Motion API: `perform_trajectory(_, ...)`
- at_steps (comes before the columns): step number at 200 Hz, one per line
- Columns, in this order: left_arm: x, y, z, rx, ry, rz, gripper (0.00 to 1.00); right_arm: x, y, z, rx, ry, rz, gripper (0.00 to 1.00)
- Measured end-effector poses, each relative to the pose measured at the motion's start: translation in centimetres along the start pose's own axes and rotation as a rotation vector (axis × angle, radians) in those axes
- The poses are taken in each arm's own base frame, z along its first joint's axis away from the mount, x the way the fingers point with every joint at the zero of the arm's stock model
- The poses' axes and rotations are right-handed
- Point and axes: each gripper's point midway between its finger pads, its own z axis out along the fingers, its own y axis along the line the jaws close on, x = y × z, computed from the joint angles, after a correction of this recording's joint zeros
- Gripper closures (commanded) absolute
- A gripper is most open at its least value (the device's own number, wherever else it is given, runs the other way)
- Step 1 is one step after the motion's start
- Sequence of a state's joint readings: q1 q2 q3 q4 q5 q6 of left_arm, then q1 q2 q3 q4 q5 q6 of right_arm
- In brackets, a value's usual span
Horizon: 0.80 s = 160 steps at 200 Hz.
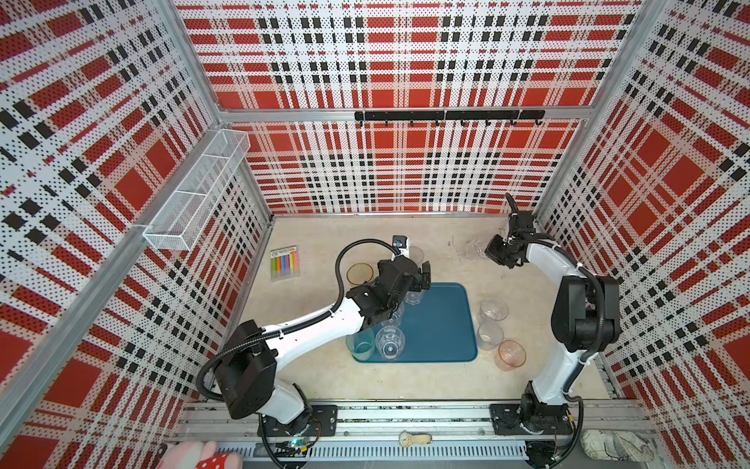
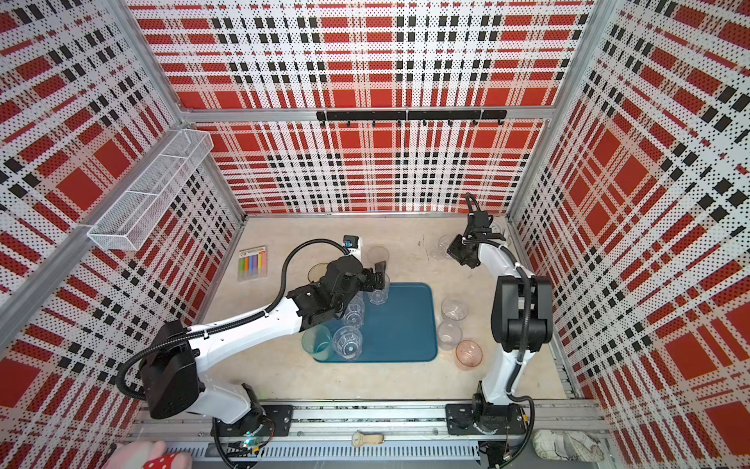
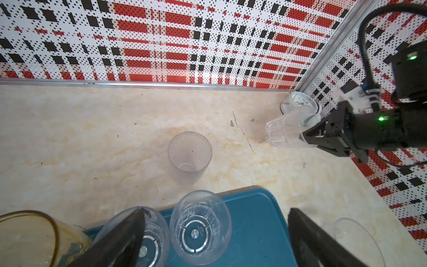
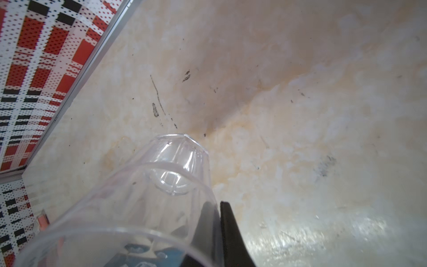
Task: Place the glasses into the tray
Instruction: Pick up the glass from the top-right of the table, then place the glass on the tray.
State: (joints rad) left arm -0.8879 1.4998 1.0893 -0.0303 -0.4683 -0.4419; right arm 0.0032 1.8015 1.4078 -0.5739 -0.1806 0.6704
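1. Front rail: a wristwatch (image 1: 414,438) lies on it, between the two arm bases.

2. The tray (image 1: 440,329) lies flat on the table (image 1: 365,381), between the arms. At its near left corner the mint-green glass (image 1: 360,344) and the near clear glass (image 1: 389,343) stand upright, just beside each other. Further along the left side is the middle clear glass (image 1: 395,316), partly hidden by the left arm. The far clear glass (image 1: 414,296) stands near the middle of the far edge.

3. Three glasses stand on the table just right of the tray, off it. Nearest is the pink glass (image 1: 511,354), then the near side glass (image 1: 490,335), then the far side glass (image 1: 493,310).

4. The left gripper (image 3: 216,209) hovers over the tray's far part. Its jaws are spread wide and grip nothing (the far clear glass stands below the gap).

5. Beyond the tray, the amber glass (image 1: 359,273) and the frosted glass (image 1: 414,256) stand on the table. A marker pack (image 1: 285,262) lies near the left wall.

6. The right gripper (image 4: 215,208) is near the far right corner, well apart from the tray. Its jaws pinch the rim of the held tumbler (image 3: 282,131), one finger inside and one outside. The tumbler is tilted, and whether its base touches the table cannot be told.

7. An alarm clock (image 3: 300,101) sits in the corner behind it.
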Motion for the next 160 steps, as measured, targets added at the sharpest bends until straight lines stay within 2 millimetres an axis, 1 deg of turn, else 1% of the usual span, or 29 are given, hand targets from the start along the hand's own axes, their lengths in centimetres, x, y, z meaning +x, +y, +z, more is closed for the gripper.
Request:
perform_trajectory(15,-0.1,0.2,0.0,-0.009,-0.005,0.000,0.02,0.5,0.8,-2.2,-0.001,-0.021,-0.041,0.98)
perform_trajectory(35,-0.2,0.4,0.0,-0.018,-0.008,-0.001,0.02,1.8,2.5,-5.3,-0.003,-0.041,-0.119,0.98)
perform_trajectory(46,-0.3,0.6,0.1,-0.024,-0.012,-0.003,0.02,3.0,3.6,-6.7,-0.008,-0.039,-0.171,0.98)
perform_trajectory(63,-0.6,1.0,0.2,-0.033,-0.017,-0.006,0.02,5.3,4.7,-8.1,-0.002,-0.016,-0.250,0.98)
perform_trajectory(73,-0.8,1.3,0.2,-0.044,-0.024,-0.008,0.02,6.8,5.1,-8.5,0.008,0.007,-0.289,0.98)
perform_trajectory(88,-1.4,1.8,0.0,-0.055,-0.040,-0.016,0.02,9.5,5.6,-8.9,0.025,0.059,-0.355,0.98)
perform_trajectory(113,-2.5,3.0,-1.0,-0.071,-0.082,-0.039,0.02,13.6,6.1,-9.1,0.065,0.144,-0.453,0.99)
perform_trajectory(141,-3.1,4.3,-2.1,-0.086,-0.128,-0.065,0.02,17.4,7.0,-9.5,0.079,0.212,-0.541,0.99)
perform_trajectory(160,-3.3,4.9,-2.5,-0.096,-0.142,-0.075,0.02,19.4,7.4,-9.1,0.084,0.248,-0.573,1.00)
